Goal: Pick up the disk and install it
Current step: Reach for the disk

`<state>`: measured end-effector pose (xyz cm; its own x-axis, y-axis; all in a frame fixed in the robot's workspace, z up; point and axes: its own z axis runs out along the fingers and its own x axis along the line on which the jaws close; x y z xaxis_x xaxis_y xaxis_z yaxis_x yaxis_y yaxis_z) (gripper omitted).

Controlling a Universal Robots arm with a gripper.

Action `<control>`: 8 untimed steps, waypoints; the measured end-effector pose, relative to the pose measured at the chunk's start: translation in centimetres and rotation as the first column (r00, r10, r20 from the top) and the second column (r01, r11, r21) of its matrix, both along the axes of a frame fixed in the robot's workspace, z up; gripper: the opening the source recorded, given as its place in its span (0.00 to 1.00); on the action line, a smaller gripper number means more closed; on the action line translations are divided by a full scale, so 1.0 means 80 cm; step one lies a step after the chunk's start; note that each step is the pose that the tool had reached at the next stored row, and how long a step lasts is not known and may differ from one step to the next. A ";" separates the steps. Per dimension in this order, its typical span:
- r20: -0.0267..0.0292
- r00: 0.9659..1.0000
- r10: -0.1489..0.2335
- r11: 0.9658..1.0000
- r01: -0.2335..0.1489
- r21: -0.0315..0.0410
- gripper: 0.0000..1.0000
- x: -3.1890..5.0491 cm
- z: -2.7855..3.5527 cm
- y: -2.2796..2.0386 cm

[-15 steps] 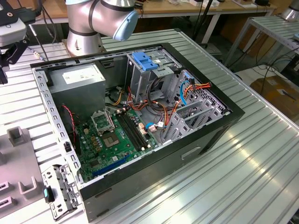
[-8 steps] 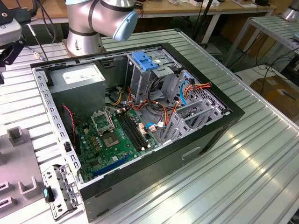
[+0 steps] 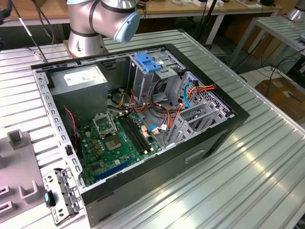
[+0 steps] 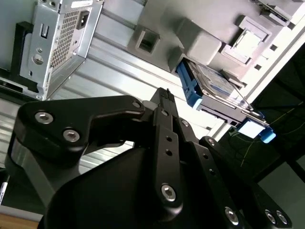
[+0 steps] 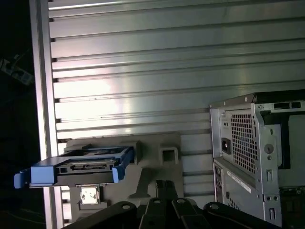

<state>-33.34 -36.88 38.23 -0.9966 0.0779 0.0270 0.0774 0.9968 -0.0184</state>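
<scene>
Well apart from the grey stand, where the disk lies with a blue edge overhanging, the gripper hangs clenched, empty.

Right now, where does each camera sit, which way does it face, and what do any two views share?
Exterior view: off the arm, high, looking down into the open computer case on the ribbed table; the arm's base joints show.
First wrist view: on the arm, facing the disk on its grey fixture; gripper links show.
Second wrist view: on the arm, looking past the gripper at the disk.
Shared: both wrist views show disk, fixture and the case's rear.
</scene>
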 end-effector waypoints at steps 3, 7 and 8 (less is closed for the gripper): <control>0.000 1.000 0.000 1.000 0.000 0.000 0.11 -0.010 0.0000 0.0000; 0.000 1.000 0.000 1.000 0.000 0.000 0.11 -0.011 0.0000 0.0000; 0.000 1.000 0.000 1.000 0.000 0.000 0.11 -0.011 0.0000 0.0000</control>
<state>-34.23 -36.88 38.23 -0.9966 0.0779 0.0271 0.0775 0.9968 -0.0183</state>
